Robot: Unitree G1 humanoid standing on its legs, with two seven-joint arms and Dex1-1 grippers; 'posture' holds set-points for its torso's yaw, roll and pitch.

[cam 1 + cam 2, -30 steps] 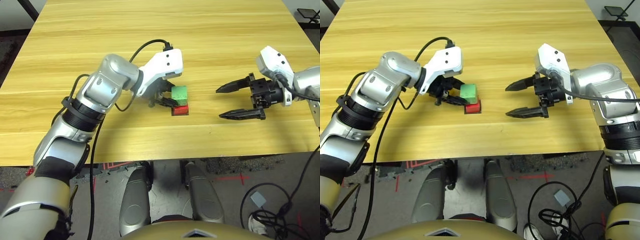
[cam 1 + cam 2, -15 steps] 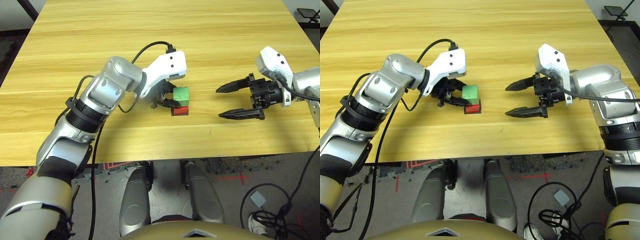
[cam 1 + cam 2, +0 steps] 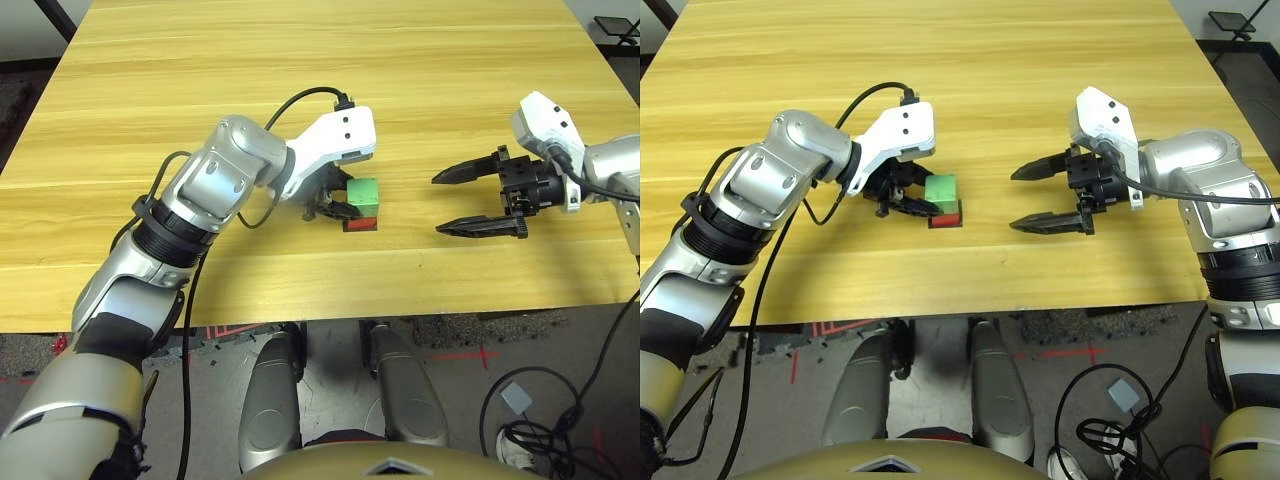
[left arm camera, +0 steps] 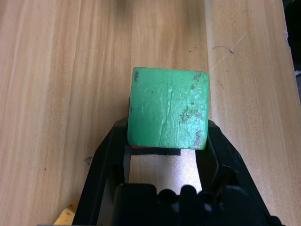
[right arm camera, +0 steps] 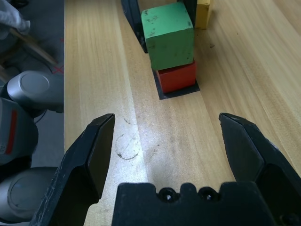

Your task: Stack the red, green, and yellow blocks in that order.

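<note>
The red block (image 5: 177, 76) sits on a flat black square patch (image 5: 162, 95) near the table's middle. On top of it rests the green block (image 3: 363, 191), roughly squared up with it. My left gripper (image 3: 338, 207) reaches in from the left and is shut on the green block (image 4: 168, 114), one finger (image 4: 109, 149) on each side. The yellow block (image 5: 203, 12) lies on the table just beyond the stack, by the left gripper. My right gripper (image 3: 438, 206) hovers to the right of the stack, open and holding nothing, pointing at it.
The wooden table (image 3: 300, 60) stretches wide behind the stack. A black cable (image 3: 300, 95) loops over my left wrist. The table's front edge (image 3: 330, 310) runs close below the grippers.
My left wrist has shifted slightly right and the green block has moved a little with it, staying over the red one. The right arm has not moved.
</note>
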